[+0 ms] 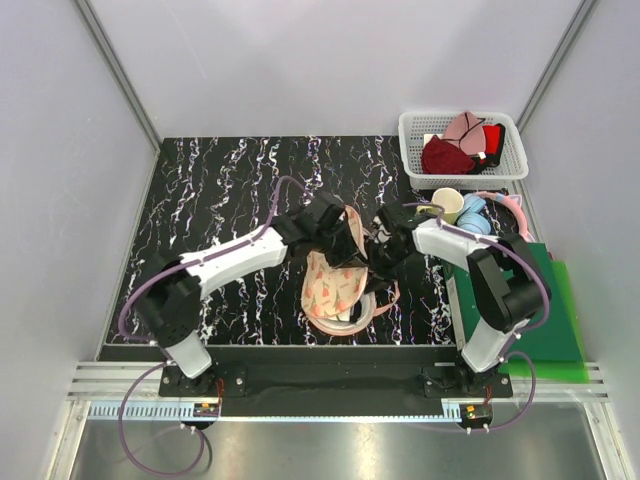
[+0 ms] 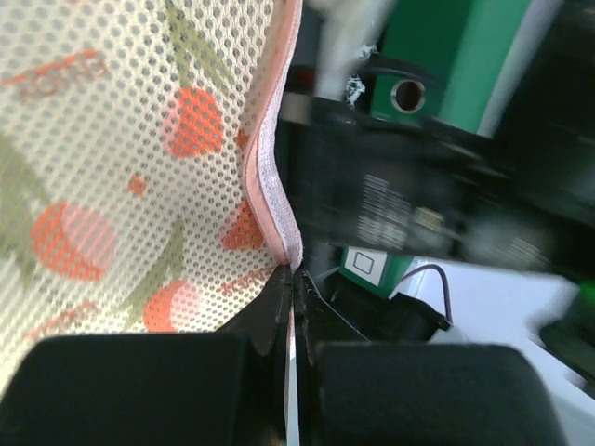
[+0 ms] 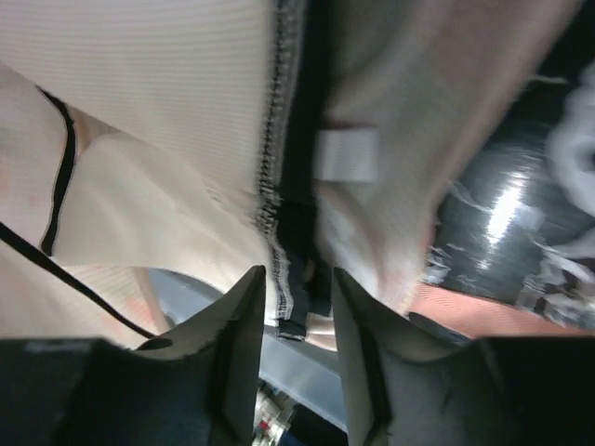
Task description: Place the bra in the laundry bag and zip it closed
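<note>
Black fingers of the left gripper (image 2: pixel 292 290) fill the bottom of the left wrist view, pressed together on the pink zip edge of the laundry bag (image 2: pixel 121 158). The bag's mesh is pale peach, printed with orange-red fruit and green leaves, and its edge rises from the pinch in a curve. From above, the laundry bag (image 1: pixel 335 283) lies near the middle of the desk's near edge. Its upper lobe is held up at the left gripper (image 1: pixel 338 238), and the right gripper (image 1: pixel 382 255) is just beside it on the right. The bra (image 1: pixel 342 318) shows as a white patch at the bag's near end, with a thin pink strap looping out to the right. In the right wrist view, the right gripper (image 3: pixel 296 311) has its fingers a narrow gap apart. The bra (image 3: pixel 167 93), white ribbed fabric with black trim, hangs between them, but I cannot tell whether they grip it. A white basket (image 1: pixel 510 165) sits at the far right corner.
</note>
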